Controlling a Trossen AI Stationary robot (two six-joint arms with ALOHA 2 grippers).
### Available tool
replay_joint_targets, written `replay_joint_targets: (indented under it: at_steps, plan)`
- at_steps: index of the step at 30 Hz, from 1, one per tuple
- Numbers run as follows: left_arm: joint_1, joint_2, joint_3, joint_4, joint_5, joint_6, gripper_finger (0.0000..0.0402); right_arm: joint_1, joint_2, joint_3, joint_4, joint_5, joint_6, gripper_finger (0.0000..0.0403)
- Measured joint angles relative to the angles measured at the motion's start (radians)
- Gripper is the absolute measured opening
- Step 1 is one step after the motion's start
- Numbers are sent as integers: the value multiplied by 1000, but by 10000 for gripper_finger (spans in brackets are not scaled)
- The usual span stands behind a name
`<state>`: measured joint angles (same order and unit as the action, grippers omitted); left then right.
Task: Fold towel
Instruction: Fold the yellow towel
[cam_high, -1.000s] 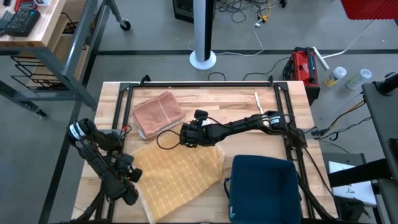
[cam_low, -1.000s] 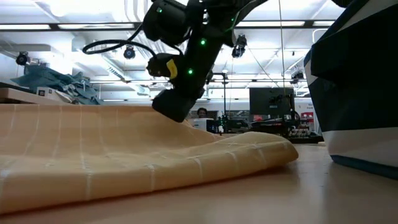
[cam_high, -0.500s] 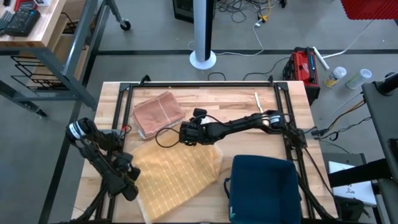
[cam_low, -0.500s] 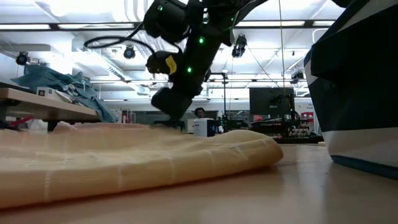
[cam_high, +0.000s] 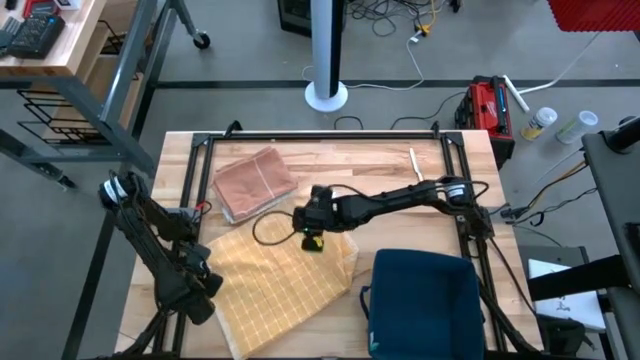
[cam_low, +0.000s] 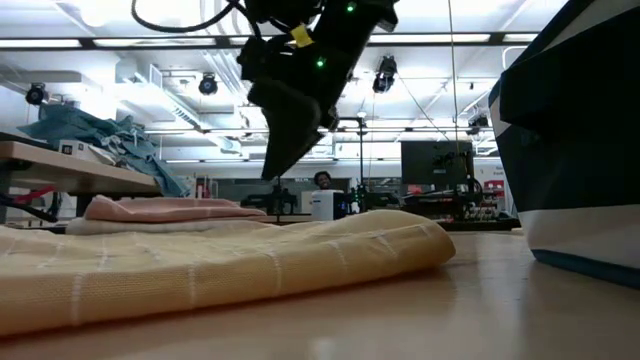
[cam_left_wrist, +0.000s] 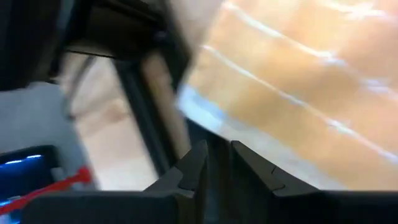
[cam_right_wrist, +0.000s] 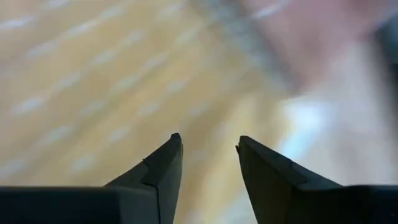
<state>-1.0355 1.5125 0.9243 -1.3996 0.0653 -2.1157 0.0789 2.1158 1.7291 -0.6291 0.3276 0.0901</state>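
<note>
The yellow towel (cam_high: 280, 282) with pale grid lines lies doubled over on the wooden table (cam_high: 380, 170), flat in the low view (cam_low: 250, 265). My right gripper (cam_high: 313, 240) hangs open just above the towel's far edge; nothing shows between its fingers in its wrist view (cam_right_wrist: 207, 146). My left gripper (cam_high: 203, 290) stands at the towel's left edge, over the black frame rail. Its fingers show a narrow empty gap in the left wrist view (cam_left_wrist: 216, 163).
A folded pink towel (cam_high: 255, 183) lies at the far left of the table, behind the yellow one in the low view (cam_low: 160, 210). A dark blue bin (cam_high: 425, 300) fills the near right corner. A black frame (cam_high: 320, 137) runs around the table.
My right gripper has let go of the towel's far edge and risen above it. The lifted part of the towel has dropped and now lies flat on the layer beneath. My left gripper has barely moved and is still at the towel's left edge.
</note>
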Motion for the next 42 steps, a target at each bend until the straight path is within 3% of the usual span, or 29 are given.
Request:
replay_joint_targets:
  at_steps: [3, 7, 10, 14, 20, 28, 35, 38, 42]
  plan:
    - [0, -19, 51, 54, -154, -26, 60, 33, 14, -18, 33, -91, 47, 141]
    - [3, 8, 83, 174, -498, -21, 47, 81, 46, -45, 43, -46, 98, 124]
    - [26, 57, 80, 289, -626, 29, 33, 102, 68, -57, 43, -39, 141, 109]
    - [68, 149, 77, 378, -597, 70, 17, 128, 92, -65, 44, -49, 181, 89]
    - [109, 303, 76, 408, -434, 12, 1, 159, 98, -66, 102, -204, 183, 58]
    - [109, 332, 88, 346, -130, 12, 1, 199, 65, -66, 110, -78, 174, 26]
    - [107, 289, 185, 148, 104, 12, 1, 201, 45, -66, 50, -65, 159, 18]
    - [103, 281, 250, 142, 40, 13, 2, 201, 18, -66, -67, -64, 110, 18]
    - [106, 277, 342, 137, -246, 17, 1, 200, -30, -75, -133, -58, 90, 18]
